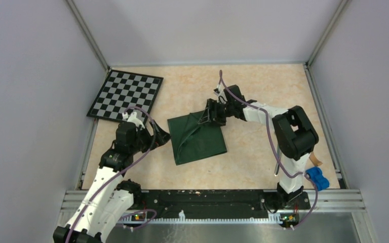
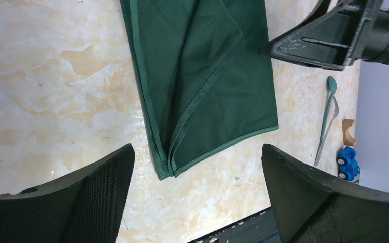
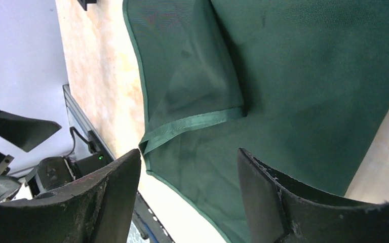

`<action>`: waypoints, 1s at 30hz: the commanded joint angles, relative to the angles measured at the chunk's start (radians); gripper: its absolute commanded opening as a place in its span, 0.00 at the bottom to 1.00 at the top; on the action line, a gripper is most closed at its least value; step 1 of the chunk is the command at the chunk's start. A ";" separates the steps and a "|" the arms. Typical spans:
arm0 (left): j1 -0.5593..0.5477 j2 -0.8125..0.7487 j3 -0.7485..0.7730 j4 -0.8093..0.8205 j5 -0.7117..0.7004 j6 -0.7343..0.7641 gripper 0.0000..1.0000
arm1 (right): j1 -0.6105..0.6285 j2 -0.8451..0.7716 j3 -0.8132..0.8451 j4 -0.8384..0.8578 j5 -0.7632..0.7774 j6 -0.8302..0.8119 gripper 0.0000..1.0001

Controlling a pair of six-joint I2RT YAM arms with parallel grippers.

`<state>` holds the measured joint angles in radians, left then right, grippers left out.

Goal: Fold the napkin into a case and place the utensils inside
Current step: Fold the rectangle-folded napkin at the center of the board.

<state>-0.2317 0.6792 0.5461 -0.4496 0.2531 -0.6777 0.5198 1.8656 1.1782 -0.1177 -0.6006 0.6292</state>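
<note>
The dark green napkin lies flat mid-table with one side folded over the rest; its hemmed flap edge shows in the right wrist view and its near corner in the left wrist view. My right gripper hovers over the napkin's far corner, open, nothing between its fingers. My left gripper sits at the napkin's left edge, open and empty. The utensils, a teal spoon and a slim silver piece, lie on the table right of the napkin. No finished case shows.
A black-and-white checkered board lies at the far left. A blue toy car and a small tan wooden piece sit near the right arm's base. A black rail runs along the table's near edge.
</note>
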 commanded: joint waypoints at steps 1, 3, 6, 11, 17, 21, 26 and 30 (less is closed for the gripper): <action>0.002 0.001 0.024 0.005 0.003 0.012 0.99 | -0.006 0.062 0.048 0.095 -0.025 -0.020 0.68; 0.003 -0.005 0.026 -0.002 0.002 0.014 0.99 | -0.012 0.094 0.060 0.109 -0.038 -0.020 0.68; 0.003 -0.010 0.026 -0.006 -0.001 0.014 0.99 | -0.012 0.146 0.097 0.103 -0.046 -0.027 0.68; 0.003 -0.008 0.027 -0.006 -0.004 0.012 0.99 | -0.008 0.185 0.109 0.174 -0.080 0.014 0.65; 0.003 -0.013 0.030 -0.008 -0.013 0.009 0.99 | 0.039 0.230 0.161 0.280 -0.123 0.119 0.61; 0.002 -0.033 0.044 -0.029 -0.047 0.007 0.99 | 0.127 0.279 0.228 0.473 -0.149 0.305 0.59; 0.003 -0.072 0.056 -0.049 -0.103 0.019 0.99 | 0.186 0.362 0.345 0.803 -0.146 0.590 0.61; 0.003 -0.074 0.079 -0.058 -0.111 0.031 0.99 | 0.163 0.367 0.414 0.690 -0.181 0.538 0.74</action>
<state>-0.2317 0.6136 0.5663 -0.5053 0.1753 -0.6712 0.7204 2.2345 1.5078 0.5007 -0.7425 1.1152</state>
